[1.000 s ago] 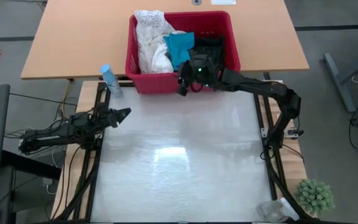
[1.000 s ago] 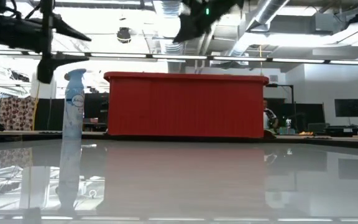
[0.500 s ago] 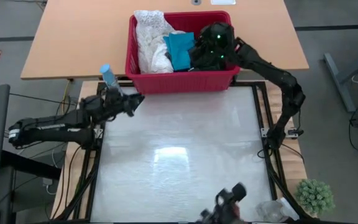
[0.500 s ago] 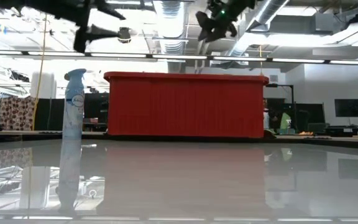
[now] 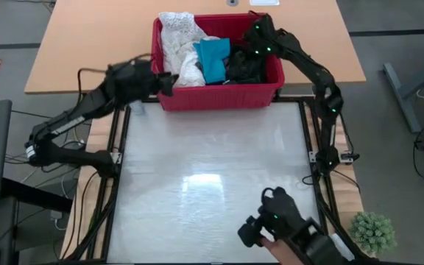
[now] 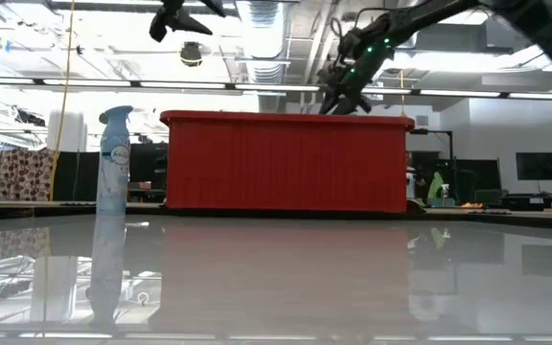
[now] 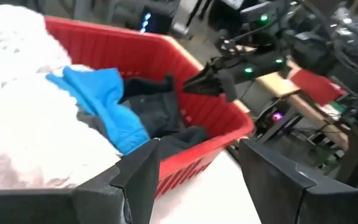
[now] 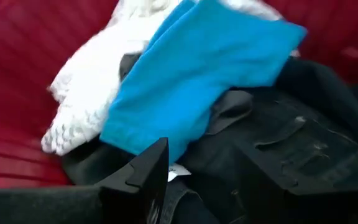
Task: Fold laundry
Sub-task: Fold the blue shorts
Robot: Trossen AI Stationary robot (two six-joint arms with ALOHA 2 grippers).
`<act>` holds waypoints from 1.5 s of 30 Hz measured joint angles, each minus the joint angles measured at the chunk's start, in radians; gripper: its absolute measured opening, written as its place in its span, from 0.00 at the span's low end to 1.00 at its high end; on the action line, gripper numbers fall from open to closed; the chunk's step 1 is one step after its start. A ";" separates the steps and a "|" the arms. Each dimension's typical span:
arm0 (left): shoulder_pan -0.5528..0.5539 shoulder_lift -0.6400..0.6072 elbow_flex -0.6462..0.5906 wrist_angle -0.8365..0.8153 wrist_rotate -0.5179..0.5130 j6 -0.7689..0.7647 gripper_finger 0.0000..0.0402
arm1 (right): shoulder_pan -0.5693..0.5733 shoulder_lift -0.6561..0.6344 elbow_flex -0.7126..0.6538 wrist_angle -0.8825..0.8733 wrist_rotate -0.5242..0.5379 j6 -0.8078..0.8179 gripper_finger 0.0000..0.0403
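The laundry lies in a red basket [image 5: 219, 96] at the table's far edge. A white lacy garment [image 5: 179, 46] fills its left side, a teal one [image 5: 213, 57] lies in the middle, and dark garments [image 5: 246, 68] are on the right. My left gripper [image 5: 169, 79] hovers open at the basket's near left corner, well above its rim, pointing across the clothes [image 7: 104, 99]. My right gripper [image 5: 247, 50] hangs open above the dark garments [image 8: 291, 143], slanting down beside the teal one [image 8: 197, 68]. Neither gripper touches anything.
A spray bottle [image 6: 113, 206] stands left of the basket [image 6: 286, 163]. A small green plant [image 5: 374, 232] sits at the near right corner. At the table's near edge a person's hand holds a dark device with a green light [image 5: 278, 219].
My left gripper has risen from the table's left edge and swung toward the far edge, to the basket's near left corner. My right gripper has gone from the basket's near wall to above the dark garments, tipping downward. A hand-held dark device has come in at the near edge.
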 joint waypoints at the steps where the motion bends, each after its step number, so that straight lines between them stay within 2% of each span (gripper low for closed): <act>1: 0.021 0.020 0.028 -0.038 0.014 -0.016 0.52 | 0.002 0.029 0.046 -0.030 -0.006 -0.017 0.49; 5: 0.124 0.081 0.115 -0.164 0.120 -0.050 0.52 | 0.012 0.142 0.206 -0.108 -0.007 -0.047 0.49; 10: 0.230 0.108 0.135 -0.186 0.267 -0.064 0.52 | 0.028 0.171 0.175 -0.033 -0.010 0.004 0.49; 18: 0.319 0.121 0.135 -0.186 0.295 -0.040 0.52 | 0.055 0.253 0.176 -0.011 -0.008 0.059 0.49; 29: 0.349 0.121 0.135 -0.200 0.290 0.052 0.52 | 0.075 0.389 0.176 0.029 -0.009 0.129 0.48; 32: 0.349 0.121 0.135 -0.200 0.290 0.068 0.52 | 0.080 0.394 0.176 0.017 -0.011 0.129 0.40; 36: 0.349 0.121 0.135 -0.199 0.290 0.089 0.52 | 0.085 0.390 0.204 -0.002 -0.012 0.123 0.10; 45: 0.349 0.121 0.134 -0.198 0.286 0.122 0.52 | 0.078 0.273 0.203 0.022 -0.006 0.136 0.08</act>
